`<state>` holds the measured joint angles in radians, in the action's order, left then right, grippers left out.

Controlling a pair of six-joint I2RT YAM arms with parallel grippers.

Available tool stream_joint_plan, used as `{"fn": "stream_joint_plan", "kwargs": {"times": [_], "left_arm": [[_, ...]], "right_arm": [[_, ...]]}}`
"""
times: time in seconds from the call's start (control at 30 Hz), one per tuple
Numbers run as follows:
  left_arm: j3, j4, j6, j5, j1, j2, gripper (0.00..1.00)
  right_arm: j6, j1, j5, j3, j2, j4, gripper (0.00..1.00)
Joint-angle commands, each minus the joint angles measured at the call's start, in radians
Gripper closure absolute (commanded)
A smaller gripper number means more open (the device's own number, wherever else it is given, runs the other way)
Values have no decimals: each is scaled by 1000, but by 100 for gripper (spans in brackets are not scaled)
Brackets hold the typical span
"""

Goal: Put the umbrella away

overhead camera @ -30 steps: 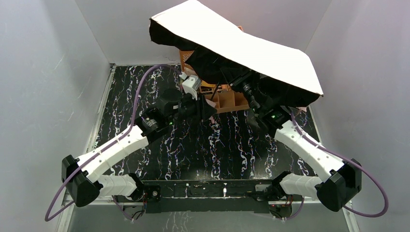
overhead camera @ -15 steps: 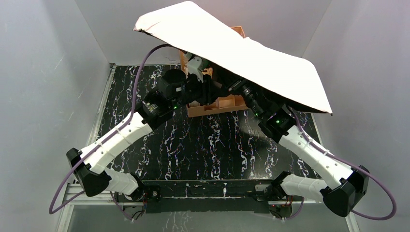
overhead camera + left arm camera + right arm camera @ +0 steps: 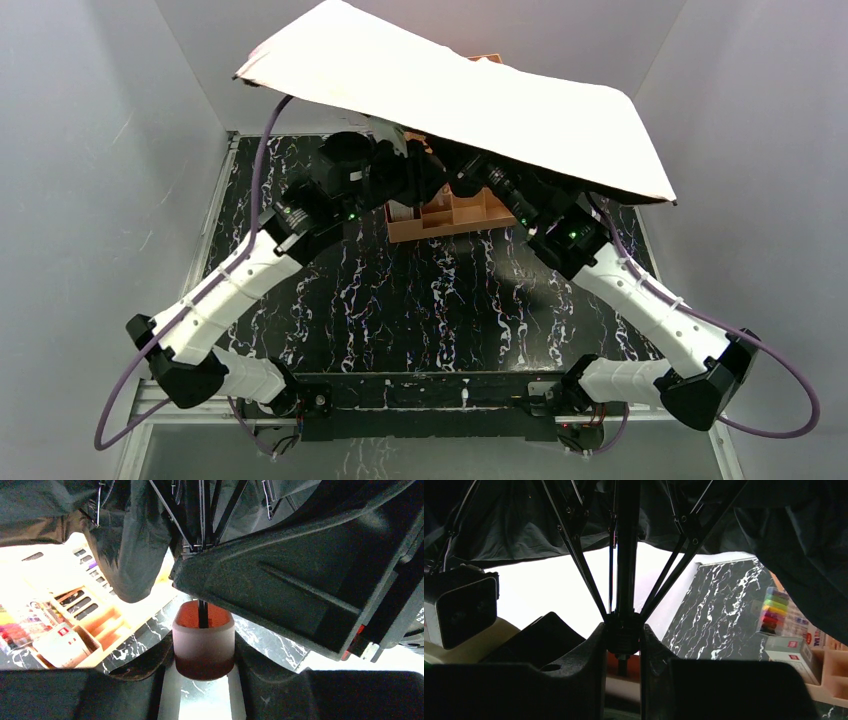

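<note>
Top external view: the umbrella (image 3: 450, 95) is seen opened out, its pale pink canopy held high over the far half of the marbled black table (image 3: 430, 300) and tilted down towards the right. The orange desk organiser (image 3: 450, 215) standing beneath it is partly covered. Both arms are raised under the canopy, so neither claw can be made out from above. From the left wrist, the left gripper (image 3: 203, 655) is shown clenched on the umbrella's handle (image 3: 203, 637), a stubby pinkish cylinder pressed between the two fingers, with the thin black shaft (image 3: 202, 612) rising from its top. From the right wrist, the right gripper (image 3: 623, 640) is shown clamped on the black runner (image 3: 623, 627), where the metal ribs (image 3: 574, 550) meet around the shaft, close above the handle. The black underside of the fabric is spread overhead in both wrist views, and the organiser's compartments are glimpsed at the edge of each.
</note>
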<state>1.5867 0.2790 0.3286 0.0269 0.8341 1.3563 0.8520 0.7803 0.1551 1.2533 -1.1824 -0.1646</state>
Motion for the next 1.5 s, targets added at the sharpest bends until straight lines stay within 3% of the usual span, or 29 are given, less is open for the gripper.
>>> {"fn": "stream_joint_plan", "kwargs": {"times": [0.0, 0.37, 0.7, 0.93, 1.23, 1.47], "left_arm": [[81, 60, 35, 80, -5, -75, 100], [160, 447, 173, 50, -5, -201, 100], [303, 679, 291, 12, -5, -257, 100], [462, 895, 339, 64, -7, -234, 100], [290, 934, 369, 75, -6, -255, 100], [0, 778, 393, 90, -7, -331, 100]], "right_arm": [[-17, 108, -135, 122, -26, 111, 100], [5, 320, -149, 327, -120, 301, 100], [87, 413, -300, 280, -132, 75, 100], [184, 440, -356, 248, -142, 22, 100], [258, 461, -260, 80, -76, 78, 100], [292, 445, -161, -144, -22, 105, 100]]}}
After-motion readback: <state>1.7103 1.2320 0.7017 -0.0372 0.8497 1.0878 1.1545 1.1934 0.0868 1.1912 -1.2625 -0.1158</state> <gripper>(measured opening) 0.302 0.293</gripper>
